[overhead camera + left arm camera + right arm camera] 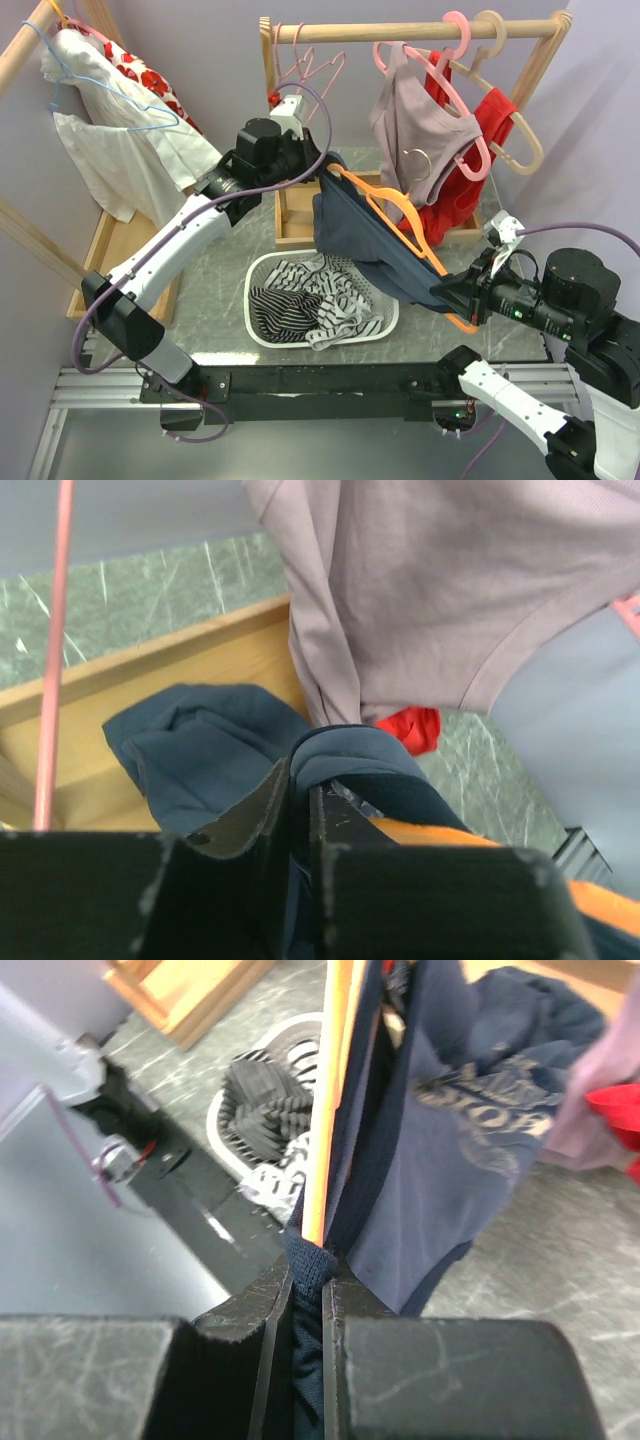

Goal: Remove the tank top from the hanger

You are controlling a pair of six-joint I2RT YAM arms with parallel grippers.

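A navy tank top (365, 235) hangs on an orange hanger (405, 215), held in the air between my two arms above the table. My left gripper (318, 172) is shut on the top's upper strap; in the left wrist view the navy cloth (340, 755) folds over the shut fingers (260, 810), with the orange hanger (440, 832) at the right. My right gripper (447, 293) is shut on the top's lower strap at the hanger's other end; in the right wrist view navy fabric (312, 1265) sits between the fingers (258, 1300), and the hanger (328, 1100) runs up and away.
A white basket (262, 268) of striped clothes stands below the tank top. A wooden rack (400, 32) behind holds a mauve top (415, 130), a red garment (470, 180) and empty pink hangers (305, 70). A second rack at the left holds white clothes (110, 140).
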